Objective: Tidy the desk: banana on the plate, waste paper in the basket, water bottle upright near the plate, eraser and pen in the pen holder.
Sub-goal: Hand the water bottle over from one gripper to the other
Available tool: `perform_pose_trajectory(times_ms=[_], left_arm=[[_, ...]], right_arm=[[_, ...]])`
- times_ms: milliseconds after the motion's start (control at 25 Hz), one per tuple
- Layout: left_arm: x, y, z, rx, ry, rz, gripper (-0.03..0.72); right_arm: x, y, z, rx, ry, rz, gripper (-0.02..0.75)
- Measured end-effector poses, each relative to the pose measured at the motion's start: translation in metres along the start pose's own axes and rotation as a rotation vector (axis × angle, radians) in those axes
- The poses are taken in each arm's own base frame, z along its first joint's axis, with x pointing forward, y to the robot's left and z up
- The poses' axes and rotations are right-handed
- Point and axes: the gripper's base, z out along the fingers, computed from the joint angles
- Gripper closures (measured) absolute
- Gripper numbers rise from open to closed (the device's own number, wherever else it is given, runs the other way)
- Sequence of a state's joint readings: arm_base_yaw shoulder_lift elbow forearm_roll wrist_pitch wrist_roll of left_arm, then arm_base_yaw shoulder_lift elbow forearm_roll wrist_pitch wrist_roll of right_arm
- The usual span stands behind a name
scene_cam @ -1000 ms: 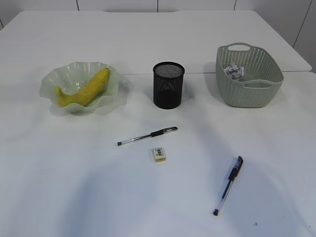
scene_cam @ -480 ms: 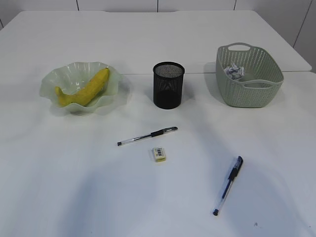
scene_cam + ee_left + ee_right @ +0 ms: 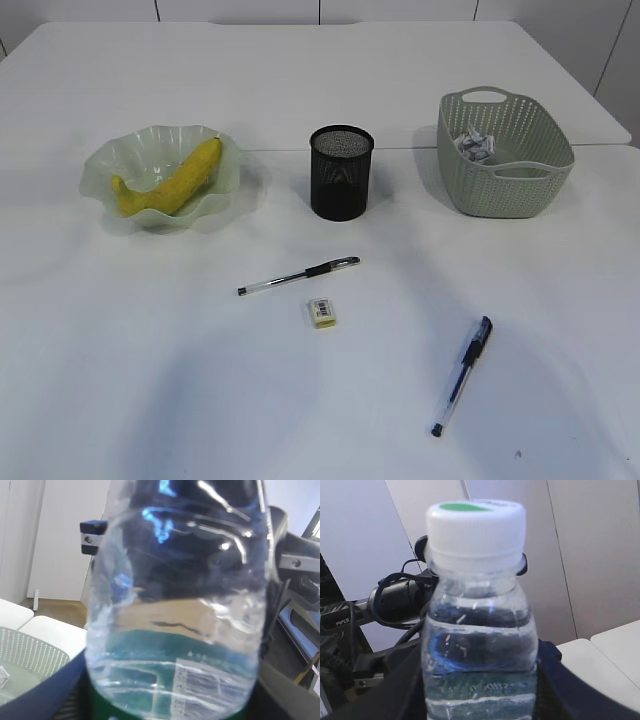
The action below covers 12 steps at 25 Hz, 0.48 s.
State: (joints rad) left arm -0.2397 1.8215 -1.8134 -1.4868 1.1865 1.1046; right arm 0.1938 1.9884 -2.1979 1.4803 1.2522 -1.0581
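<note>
bottle [image 3: 175, 610]: base cut off, blurred | eraser [image 3: 322, 312]: label print unreadable

Back row: we see the plate [image 3: 105, 180] at left, the pen holder [image 3: 341, 172] in the middle, the basket [image 3: 505, 152] at right, all on the bench [image 3: 150, 360].
Plate: the banana [image 3: 172, 180] lies in it.
Basket: waste paper [image 3: 476, 145] lies inside.
Front middle: one pen [image 3: 298, 276] lies before the pen holder, the eraser [image 3: 322, 312] just before that pen.
Front right: a second pen [image 3: 461, 375] lies well apart from the eraser.
Wrist views: we find the water bottle [image 3: 175, 605] filling both, close before each camera.
</note>
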Motion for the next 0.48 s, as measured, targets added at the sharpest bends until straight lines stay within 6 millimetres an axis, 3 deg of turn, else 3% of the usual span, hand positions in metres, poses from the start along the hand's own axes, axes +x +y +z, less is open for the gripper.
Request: perform_pose_trajectory(times_ms=[480], left_arm=[[0.0003,0.0002,0.0,-0.002,0.003,0.014,0.263]], right_arm=[[0.0001,0.0001,0.0,-0.001,0.002,0.011,0.391]])
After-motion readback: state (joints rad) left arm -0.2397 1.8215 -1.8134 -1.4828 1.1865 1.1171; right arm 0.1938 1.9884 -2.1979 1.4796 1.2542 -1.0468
